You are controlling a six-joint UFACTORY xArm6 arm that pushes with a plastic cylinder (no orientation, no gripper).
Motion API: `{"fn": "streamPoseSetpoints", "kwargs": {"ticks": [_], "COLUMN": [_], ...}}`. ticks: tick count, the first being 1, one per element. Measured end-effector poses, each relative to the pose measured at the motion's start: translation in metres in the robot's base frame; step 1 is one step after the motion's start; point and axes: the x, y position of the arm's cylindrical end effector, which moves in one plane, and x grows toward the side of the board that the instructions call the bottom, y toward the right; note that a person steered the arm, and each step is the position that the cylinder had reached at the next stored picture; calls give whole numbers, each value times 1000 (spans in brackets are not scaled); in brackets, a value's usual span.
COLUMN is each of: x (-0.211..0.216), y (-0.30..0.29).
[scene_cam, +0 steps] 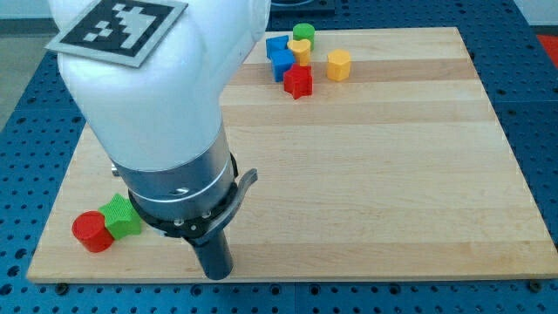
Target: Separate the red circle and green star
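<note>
Two touching blocks, red circle (91, 231) and green star (121, 215), hug the board's (375, 166) bottom-left edge; my clawless tip (217, 273) sits right

One camera looks down at a slant from above the near edge of the desk (366, 174), facing its far edge; the arm (148, 96) looms close at left.

You see a worktop (375, 174) of pale, smooth wood with lengthwise grain, resting on blue perforated metal (540, 52). The red circle (91, 232) and green star (121, 215) look like matt plastic. Your arm's shell (148, 87) is glossy white plastic, its collar (179, 187) brushed metal.
</note>
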Motion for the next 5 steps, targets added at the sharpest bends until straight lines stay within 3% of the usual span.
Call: {"fn": "streamPoseSetpoints", "kwargs": {"ticks": [4,5], "x": [2,0], "y": [-13,-109]}}
